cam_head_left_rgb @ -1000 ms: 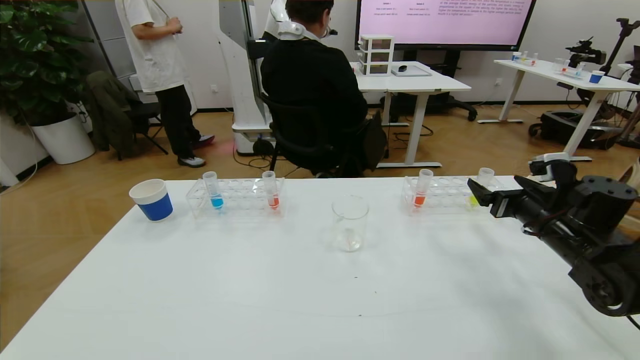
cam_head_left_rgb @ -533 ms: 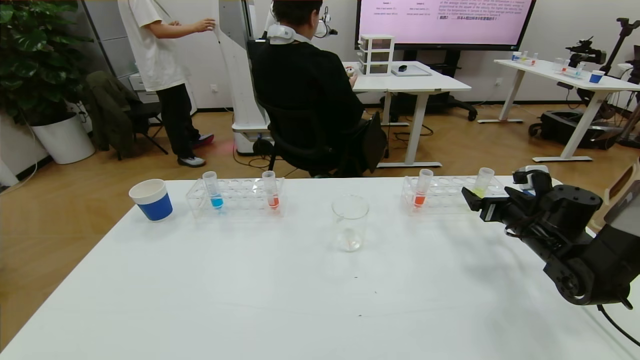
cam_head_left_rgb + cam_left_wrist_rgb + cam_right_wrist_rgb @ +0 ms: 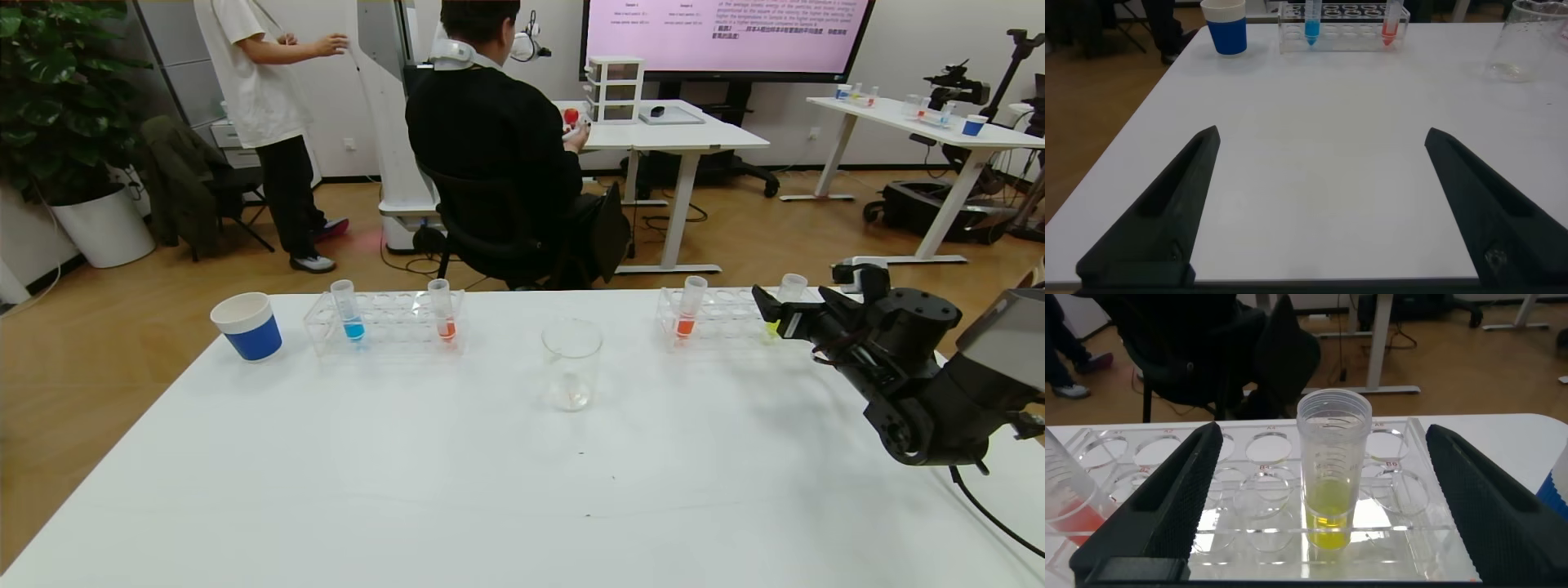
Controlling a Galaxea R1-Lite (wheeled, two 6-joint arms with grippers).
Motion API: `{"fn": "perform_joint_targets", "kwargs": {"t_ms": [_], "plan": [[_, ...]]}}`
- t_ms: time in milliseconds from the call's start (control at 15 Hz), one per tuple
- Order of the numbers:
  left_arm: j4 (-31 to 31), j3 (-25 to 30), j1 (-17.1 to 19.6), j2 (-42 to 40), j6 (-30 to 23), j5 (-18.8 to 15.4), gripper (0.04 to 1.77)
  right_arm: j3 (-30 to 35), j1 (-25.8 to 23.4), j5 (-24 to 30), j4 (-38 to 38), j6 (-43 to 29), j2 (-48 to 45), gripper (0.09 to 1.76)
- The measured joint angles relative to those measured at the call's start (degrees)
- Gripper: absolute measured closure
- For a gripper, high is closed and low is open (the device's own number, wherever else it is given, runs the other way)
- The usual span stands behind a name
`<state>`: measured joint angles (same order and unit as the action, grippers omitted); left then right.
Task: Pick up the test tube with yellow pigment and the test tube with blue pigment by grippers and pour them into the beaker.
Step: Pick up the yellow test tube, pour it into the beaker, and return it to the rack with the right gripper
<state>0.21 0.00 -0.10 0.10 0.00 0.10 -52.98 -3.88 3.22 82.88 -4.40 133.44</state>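
The test tube with yellow pigment [image 3: 789, 297] stands upright in the right clear rack [image 3: 722, 314]. In the right wrist view the yellow tube [image 3: 1332, 469] stands centred between my right gripper's [image 3: 1323, 498] open fingers, not touched. That right gripper [image 3: 790, 314] hovers at the rack's right end. The test tube with blue pigment [image 3: 349, 310] stands in the left rack [image 3: 392, 322], also seen in the left wrist view [image 3: 1311, 20]. The empty beaker [image 3: 571, 364] stands mid-table. My left gripper [image 3: 1323, 204] is open and empty, low over the near table, out of the head view.
Orange-red tubes stand in the left rack [image 3: 442, 310] and the right rack [image 3: 688, 308]. A blue-and-white paper cup [image 3: 247, 327] stands at the far left. The table's far edge runs just behind the racks. People and desks are beyond.
My right arm has swung in towards the rack, bringing the open gripper up to the yellow tube. The tubes, racks and beaker have not moved.
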Motion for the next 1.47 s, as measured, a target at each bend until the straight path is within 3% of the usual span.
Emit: {"fn": "perform_joint_targets", "kwargs": {"t_ms": [200,267,333,467,533,600,667,1067,1467], "plan": [[0.0,0.0,0.0,0.0,0.0,-0.02,0.06,-2.06,0.35,2.18,0.24,-0.04,1.93,0.11],[-0.02,0.0,0.0,0.0,0.0,-0.02,0.06,-2.3,0.4,2.4,0.38,0.0,2.26,0.18],[0.0,0.0,0.0,0.0,0.0,-0.02,0.06,-2.45,0.4,2.45,0.46,0.02,2.47,0.42],[-0.02,0.0,0.0,0.0,0.0,-0.02,0.06,-2.56,0.2,2.29,0.82,0.02,2.65,1.23],[0.0,0.0,-0.01,0.0,0.0,-0.02,0.06,-2.54,0.16,2.4,0.9,0.07,2.65,1.48],[0.0,0.0,0.05,0.0,0.0,-0.02,0.06,-2.43,0.2,2.54,1.24,0.07,2.62,1.52],[0.0,0.0,0.0,0.0,0.0,-0.02,0.06,-2.34,0.27,2.79,1.9,0.05,2.62,1.27],[0.0,0.0,0.0,0.0,0.0,-0.02,0.06,-1.89,0.44,2.86,2.29,0.07,0.46,1.34],[0.0,0.0,0.0,0.0,0.0,-0.02,0.06,-2.11,0.74,3.08,-6.6,0.38,-7.97,1.34]]}}
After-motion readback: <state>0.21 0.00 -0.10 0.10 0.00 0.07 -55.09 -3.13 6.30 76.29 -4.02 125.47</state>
